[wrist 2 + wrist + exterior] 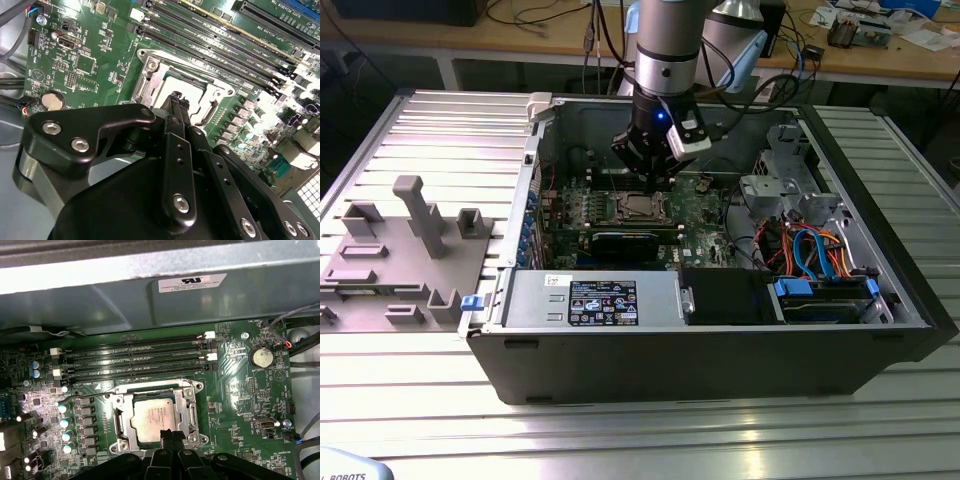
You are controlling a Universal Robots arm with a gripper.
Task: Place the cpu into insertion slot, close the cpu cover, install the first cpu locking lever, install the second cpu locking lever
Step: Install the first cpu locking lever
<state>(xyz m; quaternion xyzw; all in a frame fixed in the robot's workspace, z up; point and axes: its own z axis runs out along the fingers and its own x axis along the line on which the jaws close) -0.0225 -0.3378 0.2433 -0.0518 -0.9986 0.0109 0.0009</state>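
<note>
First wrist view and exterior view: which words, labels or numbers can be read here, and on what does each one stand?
White sticker on the grey case wall: print too small to read.
Black label on the silver housing: too small to read.
Marking on the cpu: blurred, not readable.
White lettering on the motherboard: too small to read.

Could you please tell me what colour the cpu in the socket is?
Pale tan-silver; the cpu shows best in the first wrist view.
</note>
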